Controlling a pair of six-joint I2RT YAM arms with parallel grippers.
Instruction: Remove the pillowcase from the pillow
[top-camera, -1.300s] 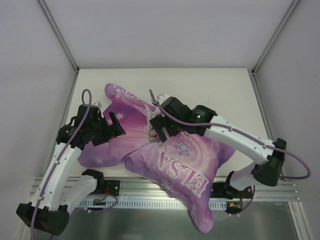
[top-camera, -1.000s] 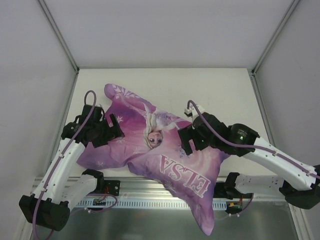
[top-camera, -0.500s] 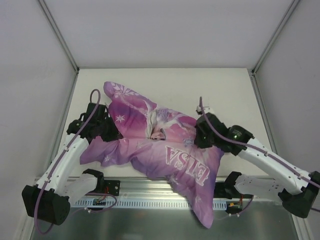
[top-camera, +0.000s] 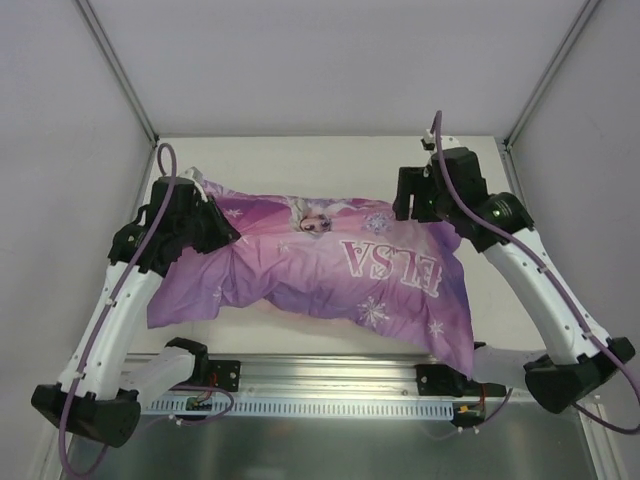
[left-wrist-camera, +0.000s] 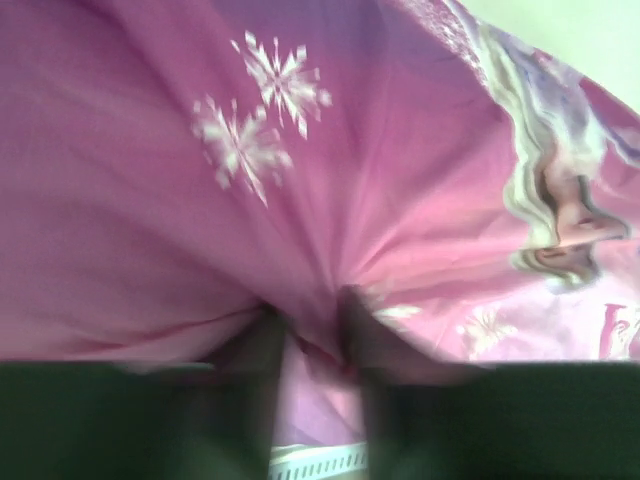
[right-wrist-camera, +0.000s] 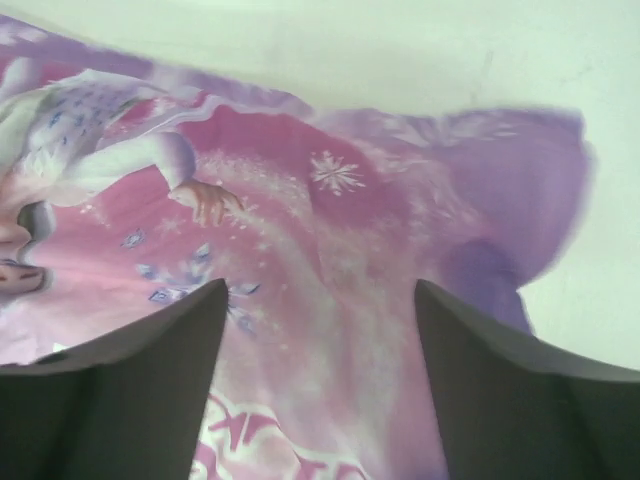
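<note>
The pillowcase (top-camera: 330, 265), purple-pink with a cartoon princess and white "ELSA" letters, lies stretched across the table from left to right. The pillow is hidden; no white of it shows. My left gripper (top-camera: 218, 228) is at the cover's upper left part. In the left wrist view the fabric (left-wrist-camera: 300, 150) gathers into folds between the fingers of that gripper (left-wrist-camera: 308, 320), which is shut on it. My right gripper (top-camera: 415, 205) hovers over the cover's far right corner. In the right wrist view it (right-wrist-camera: 320, 290) stands wide open above the print (right-wrist-camera: 330, 230), holding nothing.
The white table (top-camera: 330, 165) is walled by pale panels on the left, right and far sides. A metal rail (top-camera: 330, 385) runs along the near edge between the arm bases. The cover's near right corner (top-camera: 455, 345) hangs over that rail.
The cover has been drawn out flat and wide, its lettering shifted toward the far side. Both arms moved apart and toward the far side. The right gripper let go and opened.
</note>
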